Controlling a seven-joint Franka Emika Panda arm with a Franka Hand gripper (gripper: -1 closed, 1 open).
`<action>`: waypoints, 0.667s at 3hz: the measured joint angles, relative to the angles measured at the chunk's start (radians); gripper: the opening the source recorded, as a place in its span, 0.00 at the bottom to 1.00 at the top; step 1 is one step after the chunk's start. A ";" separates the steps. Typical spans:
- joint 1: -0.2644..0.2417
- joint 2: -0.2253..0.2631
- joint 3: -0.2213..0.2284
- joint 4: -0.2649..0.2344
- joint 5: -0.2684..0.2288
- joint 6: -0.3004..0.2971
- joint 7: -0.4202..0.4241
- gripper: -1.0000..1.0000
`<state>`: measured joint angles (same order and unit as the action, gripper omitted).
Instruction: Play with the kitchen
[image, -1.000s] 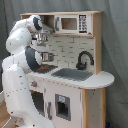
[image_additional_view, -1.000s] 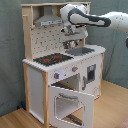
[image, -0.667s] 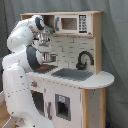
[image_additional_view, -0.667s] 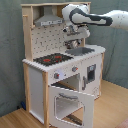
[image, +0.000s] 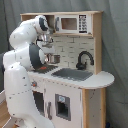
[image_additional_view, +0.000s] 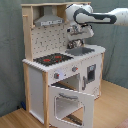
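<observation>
The kitchen (image: 75, 95) (image_additional_view: 45, 80) is a toy of pale wood and white panels, seen in both exterior views. It has a grey hood (image_additional_view: 50, 21), a red-ringed stovetop (image_additional_view: 52, 59), a sink (image: 72, 74) (image_additional_view: 81, 50) and a black faucet (image: 85, 60). The oven door (image_additional_view: 70, 102) hangs open toward the front. My gripper (image: 51, 56) (image_additional_view: 75, 44) points down over the counter, between the stovetop and the sink and close to the tiled back wall. It holds a small silver toy pot.
A toy microwave (image: 75, 23) sits in the upper shelf above the sink. The counter ends in a rounded lip (image: 102, 77) past the sink. My white arm (image: 22, 75) reaches in from in front of the kitchen. A grey curtain (image_additional_view: 10, 50) hangs behind, over a wooden floor (image_additional_view: 112, 107).
My gripper has shifted slightly along the back wall toward the sink. The oven door and the rest of the kitchen have not moved.
</observation>
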<state>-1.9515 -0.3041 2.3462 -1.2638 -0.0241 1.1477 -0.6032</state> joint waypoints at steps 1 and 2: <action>0.022 0.067 0.001 -0.088 -0.042 0.046 0.020 0.00; 0.047 0.140 0.002 -0.188 -0.086 0.103 0.047 0.00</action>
<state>-1.9050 -0.1643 2.3481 -1.4520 -0.1105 1.2503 -0.5559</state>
